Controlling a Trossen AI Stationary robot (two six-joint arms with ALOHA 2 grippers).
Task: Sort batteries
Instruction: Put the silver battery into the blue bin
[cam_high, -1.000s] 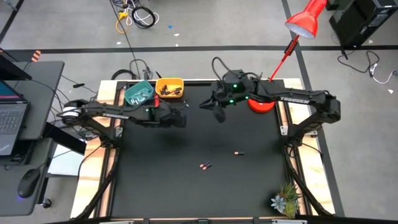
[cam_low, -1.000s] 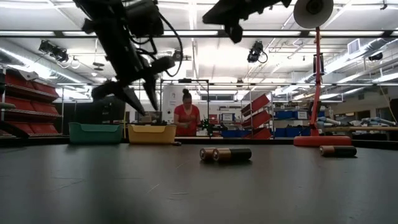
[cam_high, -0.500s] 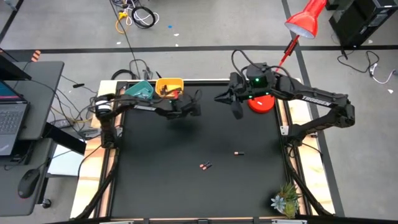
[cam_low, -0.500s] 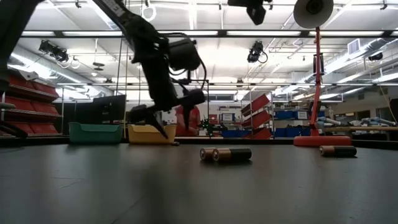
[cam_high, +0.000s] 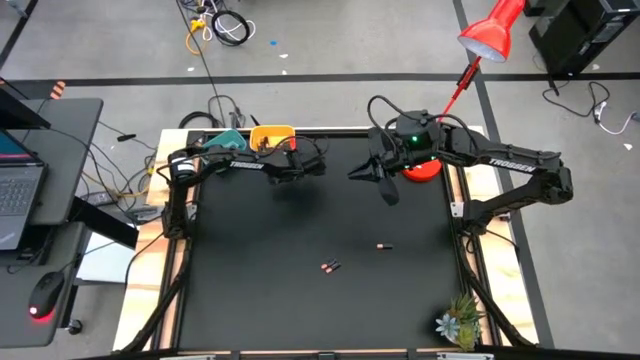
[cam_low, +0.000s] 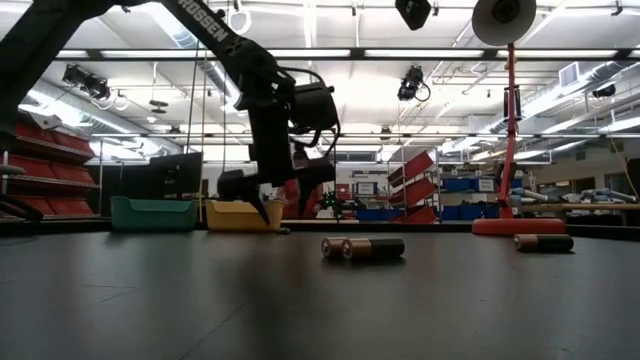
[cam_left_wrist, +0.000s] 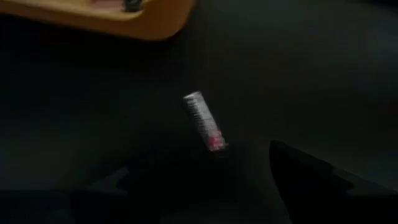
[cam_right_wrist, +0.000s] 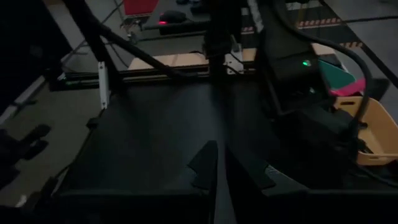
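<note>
High view shows our left pincer wide open, empty, beside the yellow bowl, a battery on the counter below it; right pincer shut, empty; remaining batteries mid-counter need collecting next.

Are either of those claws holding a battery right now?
No. The left gripper is open with a silver battery lying loose ahead; the right gripper is shut, empty.
</note>
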